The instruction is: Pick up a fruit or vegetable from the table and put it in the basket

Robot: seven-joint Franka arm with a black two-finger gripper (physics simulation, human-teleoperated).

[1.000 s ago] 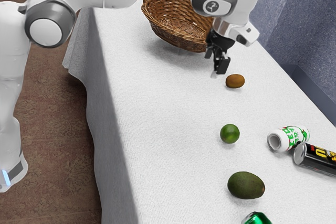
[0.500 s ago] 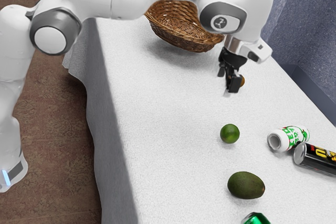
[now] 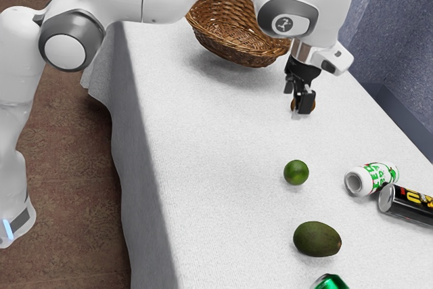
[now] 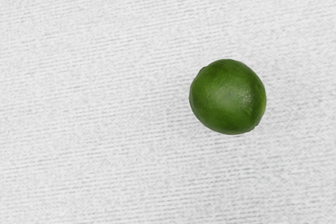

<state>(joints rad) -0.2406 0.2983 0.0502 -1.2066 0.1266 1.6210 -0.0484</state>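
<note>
In the exterior view my gripper (image 3: 298, 99) points down with its two fingers apart, overlapping the brown kiwi-like fruit (image 3: 293, 105) and hiding most of it. Whether that fruit lies between the fingers or behind them, I cannot tell. A round green lime (image 3: 295, 172) rests on the white cloth nearer the camera, and a dark green avocado (image 3: 317, 239) lies beyond it from the gripper. The lime (image 4: 228, 97) also appears in the wrist view, on bare cloth. The wicker basket (image 3: 233, 54) stands behind the arm, partly covered by it.
A white and green can (image 3: 371, 179) and a black can (image 3: 408, 204) lie at the exterior view's right. The top of a green can (image 3: 331, 282) pokes in at the lower edge. A blue-grey surface (image 3: 399, 52) borders the table's far side.
My gripper has travelled toward the exterior view's right and away from the basket, then shifted slightly upward in that view, and now overlaps the brown fruit. The fruits and cans have stayed put.
</note>
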